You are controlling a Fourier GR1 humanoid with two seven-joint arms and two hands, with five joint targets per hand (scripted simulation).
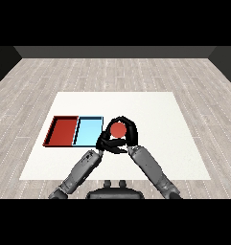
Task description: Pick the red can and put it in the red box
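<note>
Held above the bench — red can (118, 129) clasped in the right robot hand (128, 135), leftward carry to the red box (62, 131) apparently next.

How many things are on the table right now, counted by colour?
Red: 2, the red can and the red tray
Light blue: 1, the light blue tray
Total: 3
The can sits just right of the light blue tray, with the fingers of the right hand curled round it and the left hand close against it.
</note>
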